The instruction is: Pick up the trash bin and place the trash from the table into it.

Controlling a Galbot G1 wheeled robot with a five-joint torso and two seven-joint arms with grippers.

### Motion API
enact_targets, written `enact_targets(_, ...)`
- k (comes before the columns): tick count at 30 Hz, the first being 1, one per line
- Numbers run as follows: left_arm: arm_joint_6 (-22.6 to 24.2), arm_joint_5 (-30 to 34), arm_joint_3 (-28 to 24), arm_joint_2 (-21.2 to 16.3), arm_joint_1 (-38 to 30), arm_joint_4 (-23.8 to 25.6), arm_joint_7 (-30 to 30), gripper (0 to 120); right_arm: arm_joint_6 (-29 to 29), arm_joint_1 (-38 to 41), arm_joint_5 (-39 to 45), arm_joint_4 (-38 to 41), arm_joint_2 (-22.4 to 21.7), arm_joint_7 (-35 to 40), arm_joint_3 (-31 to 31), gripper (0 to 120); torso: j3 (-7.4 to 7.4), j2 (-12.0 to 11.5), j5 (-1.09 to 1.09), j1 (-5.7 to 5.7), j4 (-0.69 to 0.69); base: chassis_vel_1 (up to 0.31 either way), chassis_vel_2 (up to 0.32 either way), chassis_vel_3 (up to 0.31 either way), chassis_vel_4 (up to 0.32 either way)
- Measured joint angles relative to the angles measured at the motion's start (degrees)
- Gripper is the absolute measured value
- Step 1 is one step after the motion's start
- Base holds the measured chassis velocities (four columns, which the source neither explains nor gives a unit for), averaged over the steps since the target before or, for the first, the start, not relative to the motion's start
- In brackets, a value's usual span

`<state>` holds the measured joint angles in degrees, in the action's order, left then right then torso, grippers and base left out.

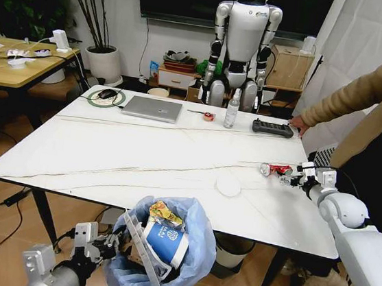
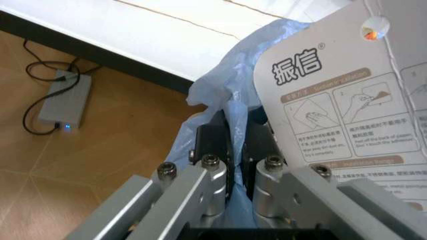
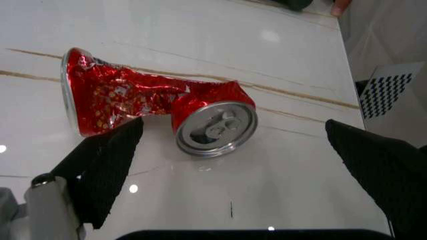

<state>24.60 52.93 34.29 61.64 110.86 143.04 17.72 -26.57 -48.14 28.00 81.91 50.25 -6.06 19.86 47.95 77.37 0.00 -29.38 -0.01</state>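
because the left gripper (image 2: 237,150) had its fingers (image 2: 212,142) pressed together on only a fold of the light-blue liner, the trash bin (image 1: 161,250) hung below the counter's (image 1: 107,154) near edge at about six o'clock in the head view, and that thin pinch looked like the first weak point: the plastic could slip or tear, and the bin would drop to the floor. inside it sat a blue paper cup (image 1: 164,242), a yellow snack wrapper (image 1: 164,214) and a printed card (image 2: 347,100) that stood tall against the rim, so a tilt of the bin might tip these back out.

further out, at roughly three o'clock, the right gripper (image 1: 297,176) rested low over the counter with its fingers (image 3: 110,160) spread wide to either side of the crushed can (image 3: 150,107). the can lay on its side, bent, between the fingers; closing from there would likely catch it by the body. a white round lid (image 1: 228,184) lay flat near the middle, hard to get fingers under.

beyond, near two o'clock, a person's hand (image 1: 296,124) rested beside a black remote (image 1: 272,129), close enough to the right arm's path that a wide swing could meet it.
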Motion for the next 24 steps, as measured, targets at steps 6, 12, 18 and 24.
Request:
enact_targets(6,0.00,-0.26,0.06,0.24,0.27,0.16,0.01,0,1.12,1.08,-0.36,-1.64,0.65,-0.06,-0.83,100,0.00,0.00,0.00,0.00,0.00,0.000,0.000,0.000,0.000)
enact_targets(12,0.00,-0.55,0.18,0.43,0.52,0.16,0.02,0,1.63,2.64,-0.37,-2.60,1.42,-0.08,-1.94,100,0.00,0.00,-0.01,0.00,0.01,0.000,0.000,0.000,0.000)
enact_targets(18,0.00,-0.68,0.28,0.57,0.54,0.18,0.01,0,2.92,3.61,-0.20,-4.41,1.90,-0.97,-3.11,100,0.00,0.00,-0.01,0.00,0.01,0.000,0.000,0.000,0.000)
enact_targets(24,0.00,-0.69,0.22,0.70,0.36,0.20,0.01,0,3.80,4.22,-0.06,-6.05,2.16,-1.46,-3.69,100,0.00,0.00,-0.01,0.00,0.01,0.000,0.000,0.000,0.000)
